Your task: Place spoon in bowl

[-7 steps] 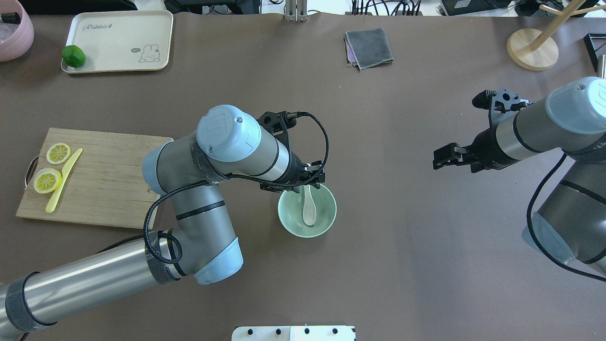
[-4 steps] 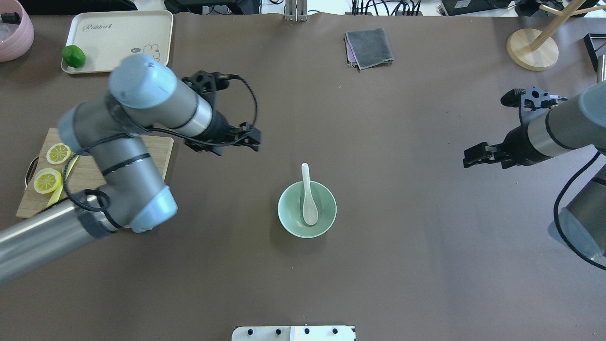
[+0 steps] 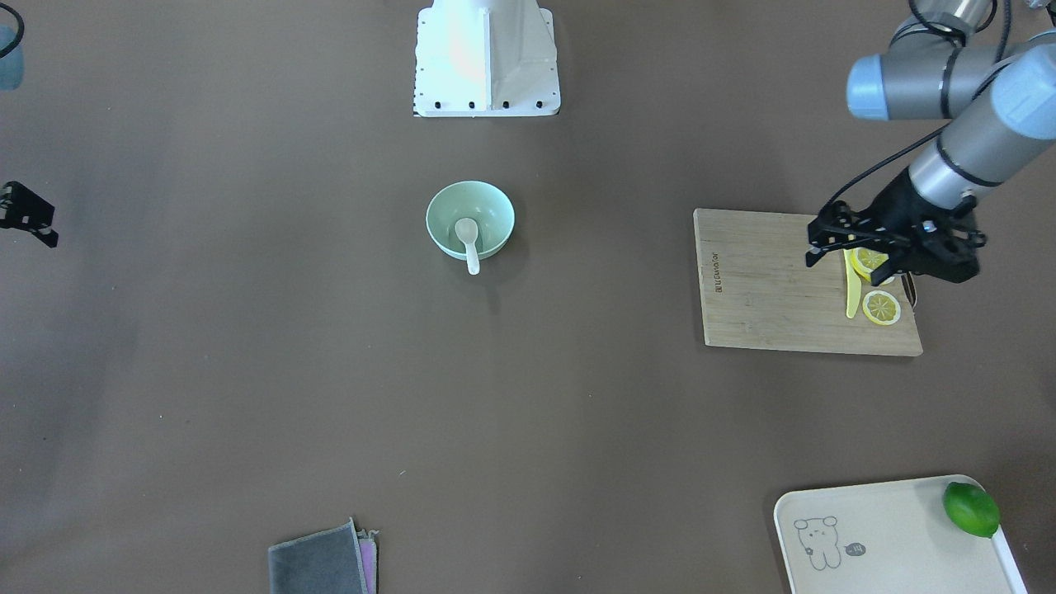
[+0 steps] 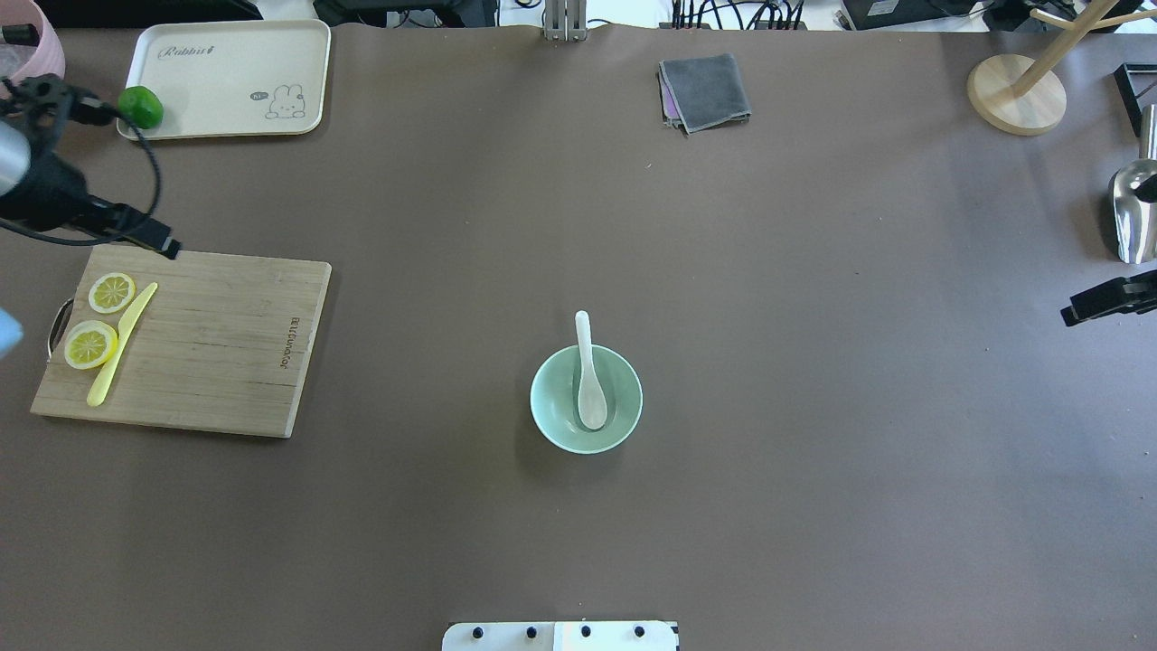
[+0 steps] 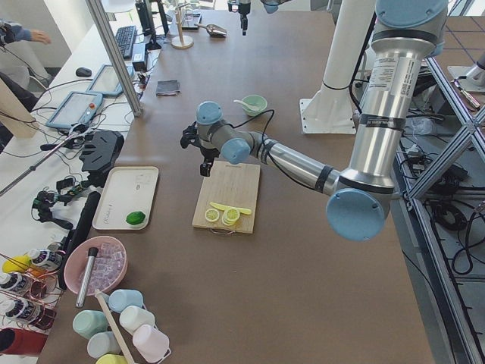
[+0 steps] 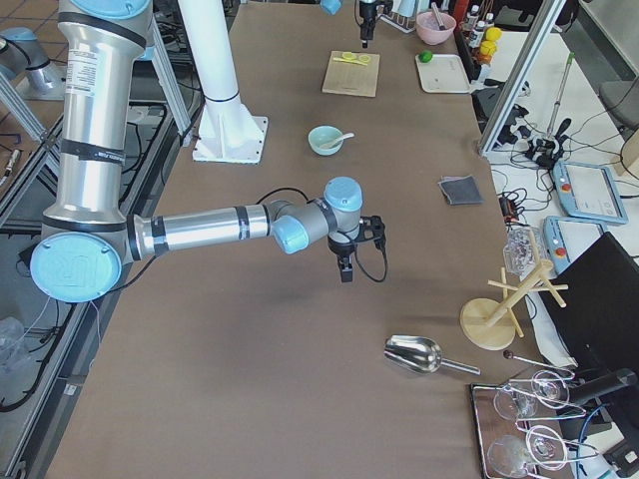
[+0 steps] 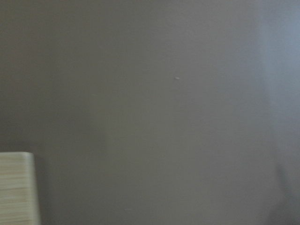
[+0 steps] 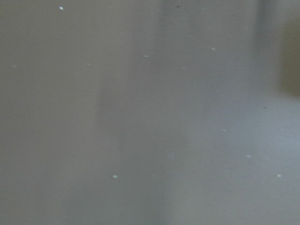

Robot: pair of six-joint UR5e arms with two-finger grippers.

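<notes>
The white spoon (image 4: 589, 380) lies in the mint-green bowl (image 4: 545, 411) at mid-table. Its scoop rests on the bottom and its handle sticks out over the far rim. It shows the same way in the front view, spoon (image 3: 469, 239) in bowl (image 3: 441, 206). My left gripper (image 4: 167, 244) is far off to the left, above the far edge of the cutting board; in the front view (image 3: 817, 243) it looks open and empty. My right gripper (image 4: 1076, 314) is at the right edge, partly cut off, and looks open and empty.
A wooden cutting board (image 4: 208, 344) at the left holds lemon slices (image 4: 90, 344) and a yellow knife (image 4: 122, 344). A tray (image 4: 235, 81) with a lime (image 4: 140, 107) is at far left. A grey cloth (image 4: 705, 90), a wooden stand (image 4: 1017, 95) and a metal scoop (image 4: 1134, 217) lie far and right.
My left gripper let go of the spoon's handle at the bowl and swung far left past the cutting board. The right arm drew back to the right edge. The spoon stayed in the bowl.
</notes>
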